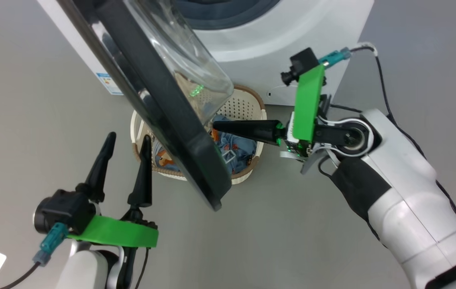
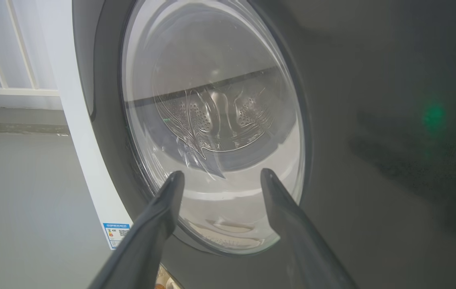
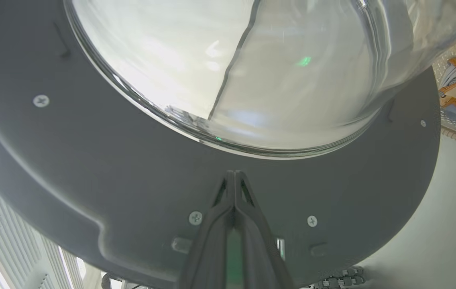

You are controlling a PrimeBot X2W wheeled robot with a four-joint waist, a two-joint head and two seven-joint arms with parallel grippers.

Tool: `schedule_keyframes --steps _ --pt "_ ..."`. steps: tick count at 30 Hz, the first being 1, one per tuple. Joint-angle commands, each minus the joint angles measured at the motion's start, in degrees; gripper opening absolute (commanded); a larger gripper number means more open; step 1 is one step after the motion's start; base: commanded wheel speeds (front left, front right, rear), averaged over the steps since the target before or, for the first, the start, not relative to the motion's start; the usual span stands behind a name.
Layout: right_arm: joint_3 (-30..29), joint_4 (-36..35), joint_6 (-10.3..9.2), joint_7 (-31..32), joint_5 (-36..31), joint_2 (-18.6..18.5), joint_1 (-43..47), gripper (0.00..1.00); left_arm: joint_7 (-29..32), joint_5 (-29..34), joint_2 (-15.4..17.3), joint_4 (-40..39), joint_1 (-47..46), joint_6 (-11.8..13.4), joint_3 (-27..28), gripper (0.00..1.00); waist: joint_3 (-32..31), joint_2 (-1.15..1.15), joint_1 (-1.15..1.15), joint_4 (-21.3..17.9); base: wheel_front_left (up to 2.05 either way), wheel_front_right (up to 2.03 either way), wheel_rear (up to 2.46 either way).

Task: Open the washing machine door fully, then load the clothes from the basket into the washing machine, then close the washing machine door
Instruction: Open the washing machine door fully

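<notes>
Touching the inner face of the half-open washing machine door (image 1: 180, 132) with my right end effector (image 1: 216, 125), fingers shut together. My left end effector (image 1: 128, 136) hangs spread wide on the outer side. Clothes (image 1: 236, 148) lie in the basket (image 1: 248, 90) on the floor (image 1: 292, 220) before the washing machine (image 1: 292, 48).

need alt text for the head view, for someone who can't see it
The round black door of a white washing machine stands partly open across the middle, above a cream basket of clothes on the grey floor. The right gripper, shut, points at the door's inner side from the right. The left gripper, open, is at lower left.
</notes>
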Motion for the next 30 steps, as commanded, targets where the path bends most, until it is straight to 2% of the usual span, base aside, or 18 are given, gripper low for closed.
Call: schedule_keyframes --steps 1,9,10,11,13,14,15,16,22,30 --pt "-0.45 -1.91 0.57 -0.65 0.71 0.77 1.9 0.0 -0.37 0.51 1.47 -1.14 0.66 0.1 2.27 1.0 -0.47 0.0 0.0 -0.45 0.0 0.0 0.0" --pt "-3.84 -8.5 0.57 -8.58 -0.35 -3.22 6.55 0.0 -0.37 2.05 1.47 -1.02 1.75 -0.42 4.76 1.0 -2.67 0.0 0.0 -2.76 0.0 0.0 0.0" --pt "-4.32 -8.98 0.57 -9.92 -0.63 -3.58 7.15 0.07 -0.37 2.25 1.47 -0.96 1.94 -0.49 5.16 1.0 -3.04 0.0 0.0 -3.13 0.0 0.0 0.0" --pt "-4.63 -9.48 0.57 -11.16 -1.08 -3.95 7.71 0.27 -0.37 2.42 1.47 -0.86 2.15 -0.57 5.57 1.0 -3.41 0.0 0.0 -3.52 0.0 0.0 0.0" --pt "-5.05 -10.33 0.57 -13.47 -2.07 -4.57 8.97 0.47 -0.37 2.77 1.47 -0.74 2.58 -0.76 6.28 1.0 -4.22 0.0 0.0 -4.3 0.0 0.0 0.0" --pt "-5.13 -10.86 0.57 -14.41 -2.58 -4.84 9.63 0.63 -0.37 2.95 1.47 -0.74 2.82 -0.85 6.56 1.0 -4.65 0.0 0.0 -4.68 0.0 0.0 0.0" --pt "-5.19 -11.34 0.57 -15.25 -3.03 -5.07 10.34 0.85 -0.37 3.14 1.47 -0.72 3.09 -0.93 6.8 1.0 -5.1 0.0 0.0 -5.05 0.0 0.0 0.0" --pt "-5.3 -11.76 0.57 -16.18 -3.5 -5.27 11.02 1.0 -0.37 3.28 1.47 -0.73 3.37 -0.99 7.04 1.0 -5.56 0.0 0.0 -5.41 0.0 0.0 0.0" --pt "-6.03 -14.96 0.57 -22.73 -7.52 -6.34 14.95 1.0 -0.37 3.53 1.47 -0.72 4.88 -1.42 8.21 1.0 -8.21 0.0 0.0 -7.17 0.0 0.0 0.0" --pt "-6.15 -20.88 0.57 -35.11 -18.68 -8.83 20.6 1.0 -0.37 4.3 1.47 -1.3 6.96 -1.44 8.92 1.0 -10.33 0.0 0.0 -8.94 0.0 0.0 0.0"
